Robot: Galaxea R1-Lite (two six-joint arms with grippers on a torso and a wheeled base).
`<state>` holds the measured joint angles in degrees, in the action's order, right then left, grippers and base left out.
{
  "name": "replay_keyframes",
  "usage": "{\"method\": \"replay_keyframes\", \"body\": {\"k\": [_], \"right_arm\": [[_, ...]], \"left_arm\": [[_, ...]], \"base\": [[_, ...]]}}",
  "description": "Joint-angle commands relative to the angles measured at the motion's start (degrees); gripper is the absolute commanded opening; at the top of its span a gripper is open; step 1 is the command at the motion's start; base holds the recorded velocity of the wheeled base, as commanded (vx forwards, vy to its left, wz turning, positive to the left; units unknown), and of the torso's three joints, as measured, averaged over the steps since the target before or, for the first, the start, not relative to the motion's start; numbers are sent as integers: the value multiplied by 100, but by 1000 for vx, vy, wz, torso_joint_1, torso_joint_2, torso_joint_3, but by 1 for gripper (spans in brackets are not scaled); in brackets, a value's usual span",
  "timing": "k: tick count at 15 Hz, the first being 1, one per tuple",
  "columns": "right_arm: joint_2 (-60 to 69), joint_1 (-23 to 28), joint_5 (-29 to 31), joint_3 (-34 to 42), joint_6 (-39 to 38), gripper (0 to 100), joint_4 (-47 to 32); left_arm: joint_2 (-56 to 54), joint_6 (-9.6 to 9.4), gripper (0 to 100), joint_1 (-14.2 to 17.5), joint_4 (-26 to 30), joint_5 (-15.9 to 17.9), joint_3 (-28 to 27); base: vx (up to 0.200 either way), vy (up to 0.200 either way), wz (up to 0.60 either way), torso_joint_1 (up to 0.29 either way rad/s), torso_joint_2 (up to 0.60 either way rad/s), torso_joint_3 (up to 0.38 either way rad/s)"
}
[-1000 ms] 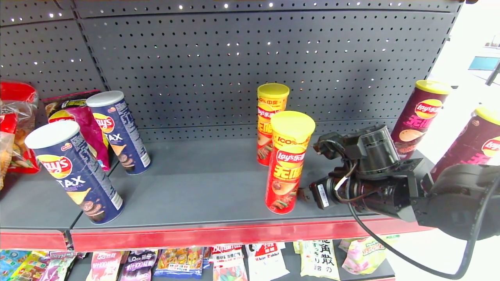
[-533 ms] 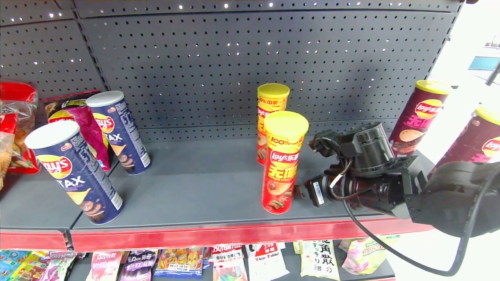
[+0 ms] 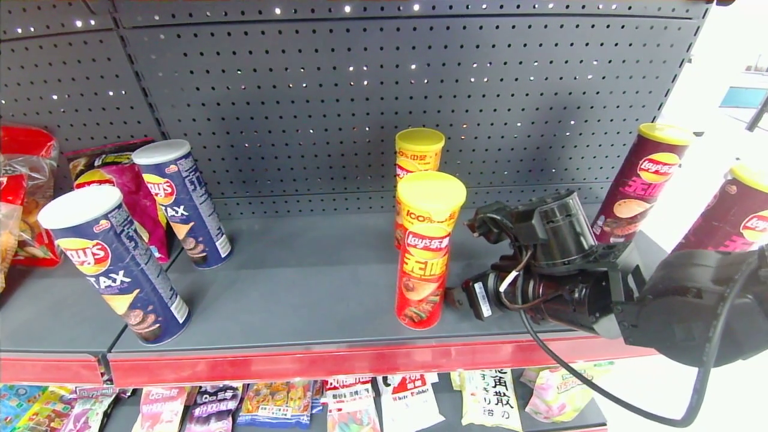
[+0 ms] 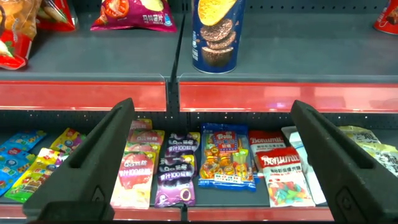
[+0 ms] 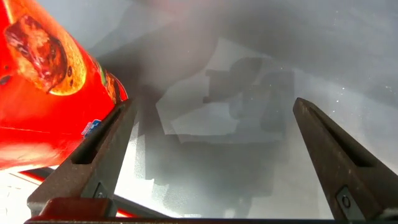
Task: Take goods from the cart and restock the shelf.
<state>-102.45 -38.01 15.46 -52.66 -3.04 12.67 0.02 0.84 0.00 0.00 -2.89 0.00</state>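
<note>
**Shelf viewed from the front.** Positions are given from the front red can [image 3: 427, 252], which stands upright on the shelf [image 3: 300, 282] near its red front lip [image 3: 336, 363].

- **Far left of the can:** red snack bags [image 3: 24, 198] and a magenta bag [image 3: 123, 180].
- **Left of the can:** the near navy can [image 3: 114, 264] stands by the lip, and the far navy can [image 3: 180, 204] stands behind it.
- **Left of the can and lower:** the left gripper [image 4: 211, 106] faces the lip. Its fingers [image 4: 106, 162] are spread wide with nothing between them. Sweet packets [image 4: 227, 155] lie beyond it on the lower shelf.
- **Directly behind the can:** a second red can [image 3: 418, 153] stands before the pegboard [image 3: 360, 90].
- **Just right of the can, level with its base:** the right gripper [image 5: 216, 106] has its fingers [image 5: 102, 155] spread apart. The can lies outside one finger, close beside it and not between the pair.
- **Farther right:** a maroon can [image 3: 645, 180], then another maroon can at the edge [image 3: 729, 222].
</note>
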Motion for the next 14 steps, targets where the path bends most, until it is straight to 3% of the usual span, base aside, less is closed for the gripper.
{"method": "replay_keyframes", "body": {"k": [1, 14], "right_arm": [[23, -5, 10, 81, 14, 100, -10], [305, -198, 1, 485, 57, 100, -19]], "left_arm": [[-2, 4, 100, 9, 0, -1, 0], [-2, -5, 100, 9, 0, -1, 0]], "base": [[0, 0, 0, 0, 0, 0], [0, 0, 0, 0, 0, 0]]}}
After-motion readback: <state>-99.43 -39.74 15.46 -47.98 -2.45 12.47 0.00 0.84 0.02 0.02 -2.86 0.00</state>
